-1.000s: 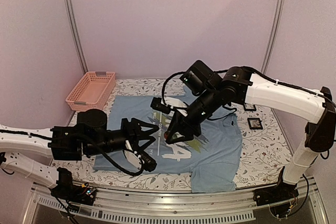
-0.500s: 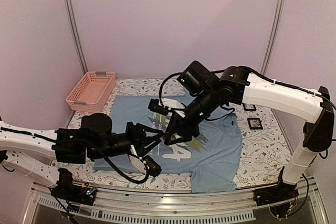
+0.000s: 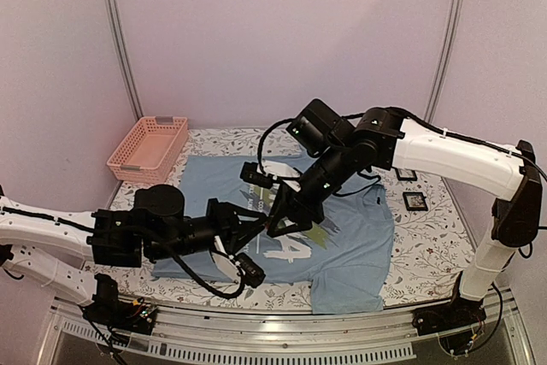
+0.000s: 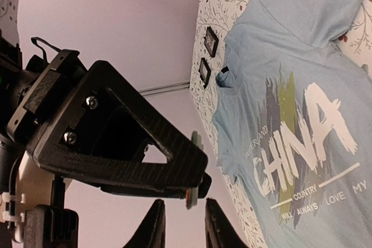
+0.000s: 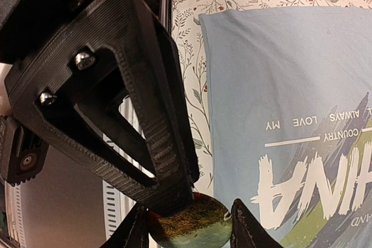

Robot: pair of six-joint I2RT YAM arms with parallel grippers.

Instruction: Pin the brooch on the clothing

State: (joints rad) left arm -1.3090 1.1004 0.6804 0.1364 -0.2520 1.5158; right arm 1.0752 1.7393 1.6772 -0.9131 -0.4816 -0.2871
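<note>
The brooch (image 5: 195, 225), a small round orange and green disc, is pinched between my right gripper's (image 5: 186, 227) two fingertips above the table. The left wrist view shows the brooch (image 4: 193, 193) edge-on at the tip of the right arm's black finger. My left gripper (image 4: 185, 225) reaches up to it, its narrowly parted jaws on either side of the brooch's edge with small gaps showing. In the top view both grippers meet over the clothing (image 3: 359, 245), a light blue T-shirt with a white "CHINA" print (image 4: 302, 126) that lies flat.
A pink basket (image 3: 147, 147) stands at the back left. Two small black square frames (image 3: 415, 201) lie on the floral cloth right of the shirt. The metal rail (image 3: 282, 331) runs along the near edge.
My left gripper has edged closer to the right gripper, and its jaws have narrowed around the brooch's edge. The right gripper has kept hold of the brooch and barely shifted.
</note>
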